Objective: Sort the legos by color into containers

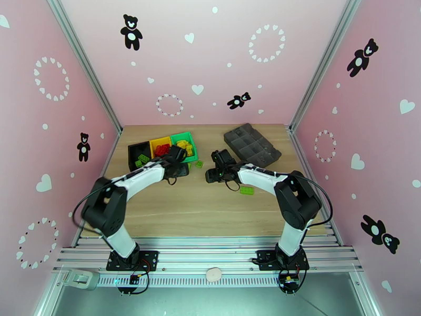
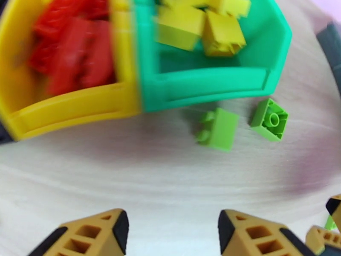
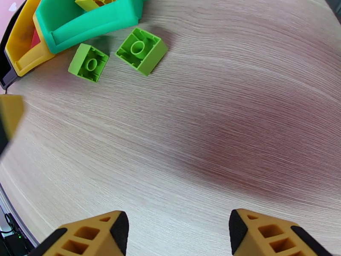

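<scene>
Black bin (image 1: 131,156) far left has some green bricks (image 1: 141,160), yellow bin (image 2: 72,105) the reds (image 2: 76,56), green bin (image 2: 204,86) the yellows (image 2: 221,35). Left gripper (image 2: 172,222) hangs spread and empty. Two loose green bricks (image 2: 219,129) sit just beside the green bin. Right gripper (image 3: 177,227) is spread and empty too.

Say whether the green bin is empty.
Not empty: the green bin holds several yellow bricks.
</scene>
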You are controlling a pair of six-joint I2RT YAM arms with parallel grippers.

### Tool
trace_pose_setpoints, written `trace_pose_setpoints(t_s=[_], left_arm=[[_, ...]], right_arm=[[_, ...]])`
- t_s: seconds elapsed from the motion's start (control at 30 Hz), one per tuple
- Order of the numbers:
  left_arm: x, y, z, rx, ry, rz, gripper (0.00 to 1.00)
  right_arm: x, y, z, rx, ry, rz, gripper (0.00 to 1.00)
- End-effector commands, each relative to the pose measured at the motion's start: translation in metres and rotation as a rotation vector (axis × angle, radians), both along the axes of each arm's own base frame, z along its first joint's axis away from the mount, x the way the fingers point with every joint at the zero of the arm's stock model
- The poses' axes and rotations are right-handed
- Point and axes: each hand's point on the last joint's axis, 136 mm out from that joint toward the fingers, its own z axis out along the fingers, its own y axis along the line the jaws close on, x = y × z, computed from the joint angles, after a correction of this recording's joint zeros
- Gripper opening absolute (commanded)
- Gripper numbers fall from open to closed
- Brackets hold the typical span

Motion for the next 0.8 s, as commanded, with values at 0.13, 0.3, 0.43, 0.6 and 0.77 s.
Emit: trace_pose_setpoints(t_s=[0.13,0.3,0.43,0.6,0.77], left_arm=[[0.028,-0.015,-0.008,0.08,-0.017,-0.068,0.67],[0.039,-0.016,-0.019,0.134,-0.005,-0.095,0.62],[0.046,-0.022,-0.025,0.141,0.0,-0.12,0.57],[0.054,-0.023,-0.033,0.171,0.011,-0.125,0.53],[0.06,-0.027,-0.039,0.171,0.019,-0.125,0.49]], right_arm=[[-0.013,-0.04,-0.003,0.018,0.017,-0.07,0.68],[-0.021,-0.053,0.001,0.023,0.01,-0.086,0.68],[-0.021,-0.053,0.008,0.038,-0.001,-0.089,0.68],[-0.021,-0.052,0.016,0.051,-0.013,-0.087,0.68],[-0.022,-0.053,0.02,0.052,-0.019,-0.087,0.68]])
